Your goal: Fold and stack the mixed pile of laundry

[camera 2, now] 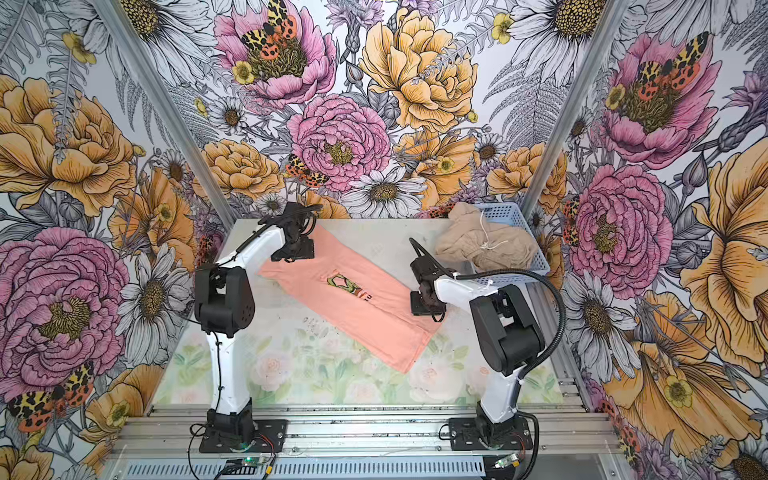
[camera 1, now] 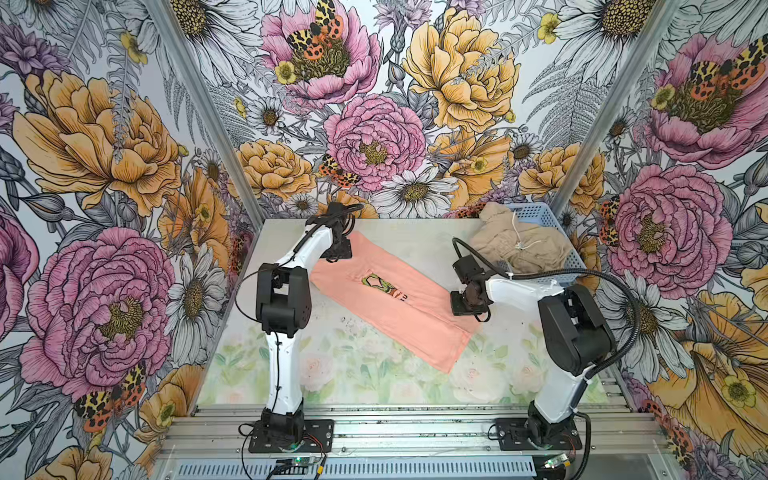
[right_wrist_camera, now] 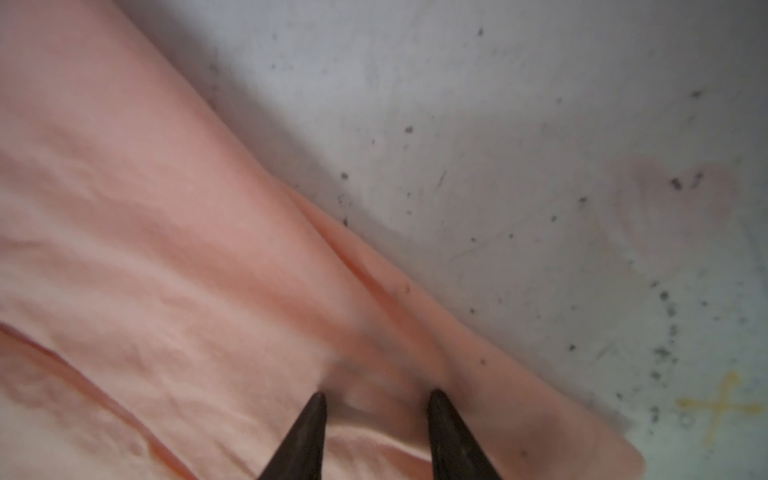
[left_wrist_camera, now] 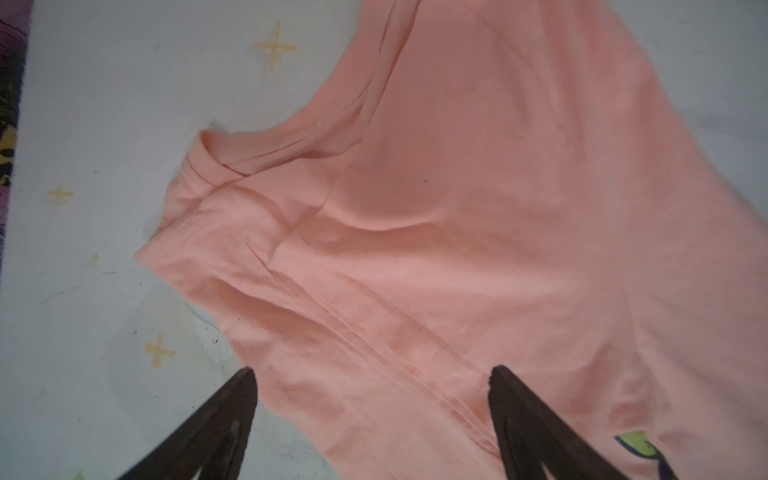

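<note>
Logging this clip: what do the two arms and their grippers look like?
Both arms match: the left arm and right arm have white links, boxy black joint housings and black base plates. A ribbed black hose loops over the right one; a thin black cable runs up the left. The left gripper and right gripper have dark fingers tapering to points.

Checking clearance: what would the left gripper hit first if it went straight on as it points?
The left gripper would meet the pink T-shirt, near a stitched seam; how far off is unclear.
</note>
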`<state>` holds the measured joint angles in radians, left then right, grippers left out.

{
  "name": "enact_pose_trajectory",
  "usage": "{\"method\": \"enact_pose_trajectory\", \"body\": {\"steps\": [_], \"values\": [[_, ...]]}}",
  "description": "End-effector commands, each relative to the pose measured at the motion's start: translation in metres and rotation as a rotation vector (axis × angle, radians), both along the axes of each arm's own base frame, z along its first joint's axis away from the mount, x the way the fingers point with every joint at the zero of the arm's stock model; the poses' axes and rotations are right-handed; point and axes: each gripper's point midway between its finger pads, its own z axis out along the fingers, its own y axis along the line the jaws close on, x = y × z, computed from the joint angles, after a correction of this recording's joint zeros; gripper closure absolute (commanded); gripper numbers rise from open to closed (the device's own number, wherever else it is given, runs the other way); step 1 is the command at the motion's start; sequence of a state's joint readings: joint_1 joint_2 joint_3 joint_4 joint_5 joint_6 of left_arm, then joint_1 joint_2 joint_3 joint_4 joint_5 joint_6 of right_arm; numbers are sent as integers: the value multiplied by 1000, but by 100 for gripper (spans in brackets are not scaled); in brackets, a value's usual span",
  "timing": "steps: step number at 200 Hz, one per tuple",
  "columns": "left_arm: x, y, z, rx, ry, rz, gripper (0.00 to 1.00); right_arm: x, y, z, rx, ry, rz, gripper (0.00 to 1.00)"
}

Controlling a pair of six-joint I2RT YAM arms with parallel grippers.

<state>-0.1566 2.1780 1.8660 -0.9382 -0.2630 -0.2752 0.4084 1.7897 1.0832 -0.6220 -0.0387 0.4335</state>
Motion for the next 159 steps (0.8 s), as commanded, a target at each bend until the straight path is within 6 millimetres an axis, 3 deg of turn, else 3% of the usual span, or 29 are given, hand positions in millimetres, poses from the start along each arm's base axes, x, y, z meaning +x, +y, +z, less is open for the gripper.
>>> {"method": "enact_pose_trajectory", "body": {"steps": [1,40,64,115,159], "values": [[20,-1,-18,-129,-48,36,10,-75,9,-24,21,230,2,57],[40,-9,-54,-139,4,-7,11,-127,35,-29,19,294,32,57],[48,-33,-72,-149,30,-85,14,-147,53,-27,26,316,58,56],[71,-132,-83,-214,10,-294,17,-170,88,2,66,342,171,55],[79,-214,-83,-298,-51,-421,18,-160,69,37,13,277,163,51]]}}
